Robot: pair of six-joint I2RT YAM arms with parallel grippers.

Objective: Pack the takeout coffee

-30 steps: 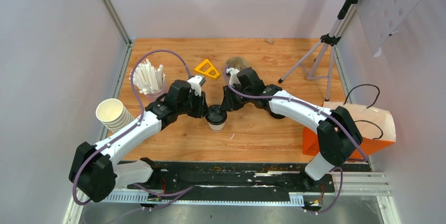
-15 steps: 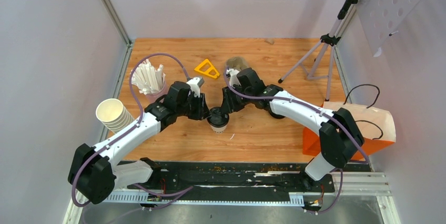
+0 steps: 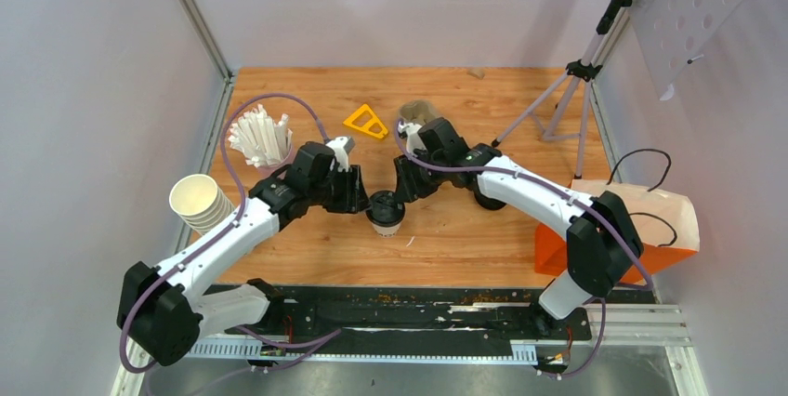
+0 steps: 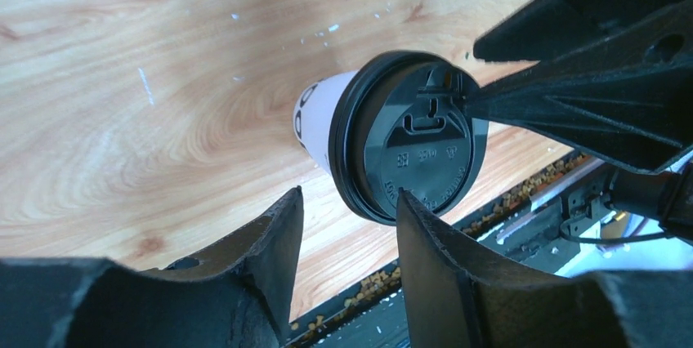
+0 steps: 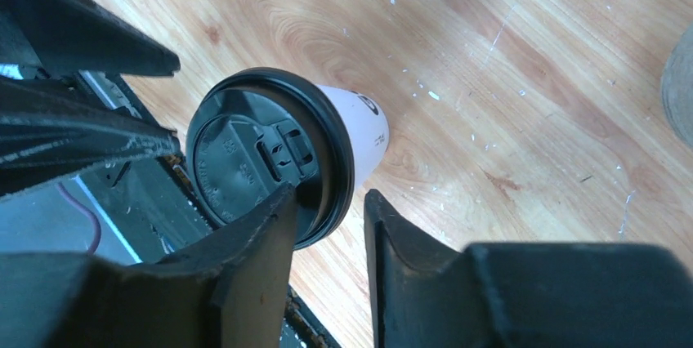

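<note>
Left pincer (image 3: 361, 201) first: it sits low over the wooden table (image 3: 483, 238), just left of centre in the overhead view. Its two black fingers (image 4: 266, 266) are parted with bare wood showing in the gap, so it has hold of nothing. The right pincer (image 3: 401, 193) faces it from just right of centre, and its fingers (image 5: 245, 274) stand apart as well, gripping nothing. Between the two, a touch lower in the frame, stands the coffee cup (image 3: 385, 219), a small white paper one with a round black lid (image 3: 382, 204) pressed on. From the left wrist camera the lid fills the middle of the frame just beyond the fingertips. One tip of the right pincer meets the lid's rim at the upper right there, though I cannot tell whether it truly touches. The right wrist camera shows the mirror of that, with the left pincer's tip at the lid's left edge. A tilted stack of cream paper cups (image 3: 197, 203) sits at the left edge of the table. A bundle of white straws (image 3: 260, 138) stands in the upper left. A yellow triangle (image 3: 366, 122) lies above centre, and a brown cardboard carrier (image 3: 420, 112) beside it is half hidden behind the right arm. A tripod (image 3: 567, 89) stands in the upper right, and an orange and tan bag (image 3: 650, 215) sits at the right edge.
</note>
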